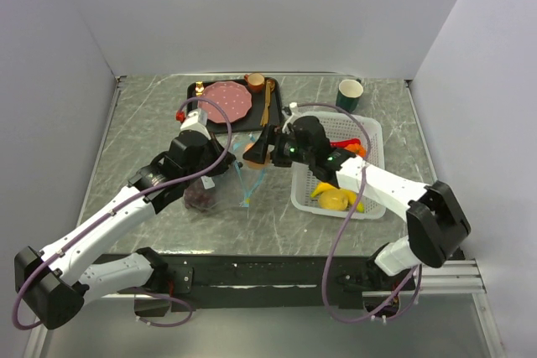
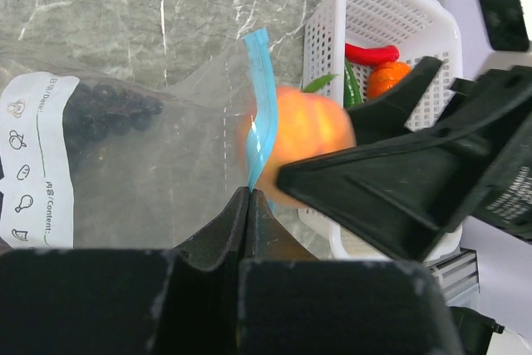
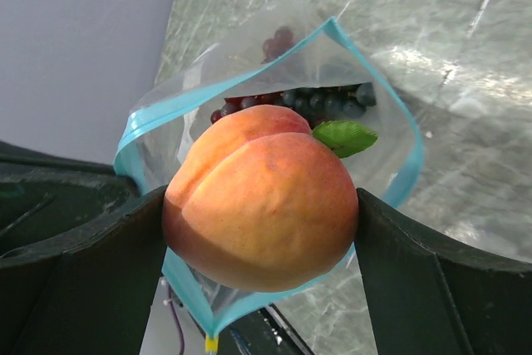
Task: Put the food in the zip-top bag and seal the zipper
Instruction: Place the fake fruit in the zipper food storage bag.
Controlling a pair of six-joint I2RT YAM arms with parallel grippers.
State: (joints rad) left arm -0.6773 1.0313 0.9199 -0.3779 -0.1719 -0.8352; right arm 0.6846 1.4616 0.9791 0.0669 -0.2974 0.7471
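The zip-top bag (image 1: 216, 193) lies at the table's centre-left with its mouth held open. My left gripper (image 2: 248, 193) is shut on the teal zipper (image 2: 259, 114) at the mouth's edge. Dark purple grapes (image 3: 324, 101) lie inside the bag. My right gripper (image 3: 259, 205) is shut on the orange round fruit (image 3: 262, 205), holding it right at the bag's open mouth. In the top view that fruit (image 1: 256, 153) hangs just beyond the zipper (image 1: 247, 184). Yellow fruit (image 1: 336, 199), a red chili (image 1: 346, 143) and a round orange vegetable stay in the white basket (image 1: 296, 199).
A black tray at the back holds a pink plate (image 1: 226, 100), gold cutlery (image 1: 267, 102) and a small orange cup (image 1: 255, 82). A dark green cup (image 1: 349, 92) stands behind the basket. The basket sits close to the right of the bag's mouth.
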